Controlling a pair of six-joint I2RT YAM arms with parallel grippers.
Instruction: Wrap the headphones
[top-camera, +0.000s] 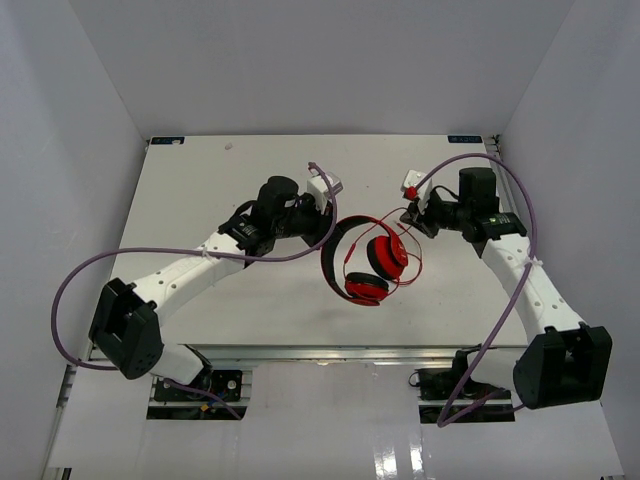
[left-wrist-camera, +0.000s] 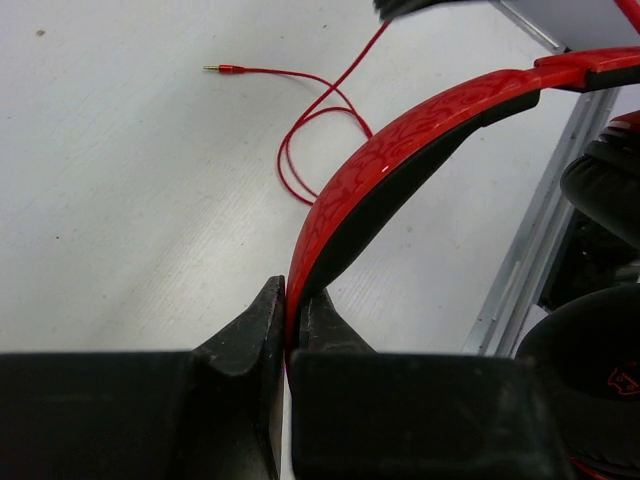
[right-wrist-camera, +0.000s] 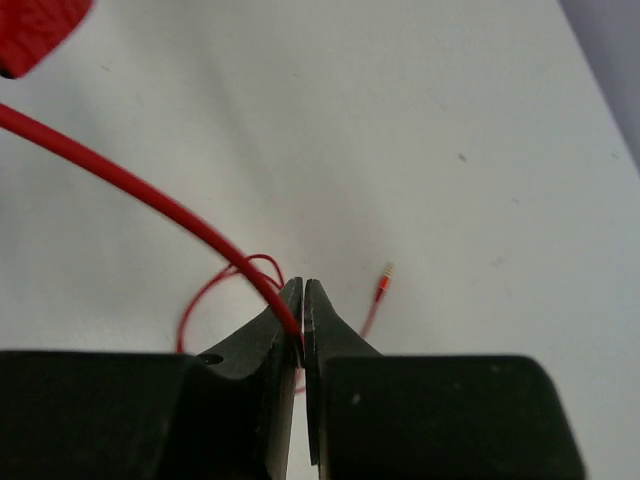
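Note:
The red headphones (top-camera: 372, 262) hang above the middle of the table between both arms, earcups folded together. My left gripper (top-camera: 326, 232) is shut on the headband; in the left wrist view the red and black headband (left-wrist-camera: 420, 125) rises from between the jaws of that gripper (left-wrist-camera: 293, 305). The thin red cable (left-wrist-camera: 312, 108) loops on the table beyond, ending in its plug (left-wrist-camera: 224, 69). My right gripper (top-camera: 411, 214) is shut on the cable. In the right wrist view the cable (right-wrist-camera: 150, 195) runs in a slack curve into the closed right gripper (right-wrist-camera: 302, 300), with the plug (right-wrist-camera: 384, 282) lying just past it.
Thick purple robot cables (top-camera: 85, 275) arc over both arms. The table's metal front rail (left-wrist-camera: 530, 260) shows to the right of the headband. White walls enclose the table on three sides.

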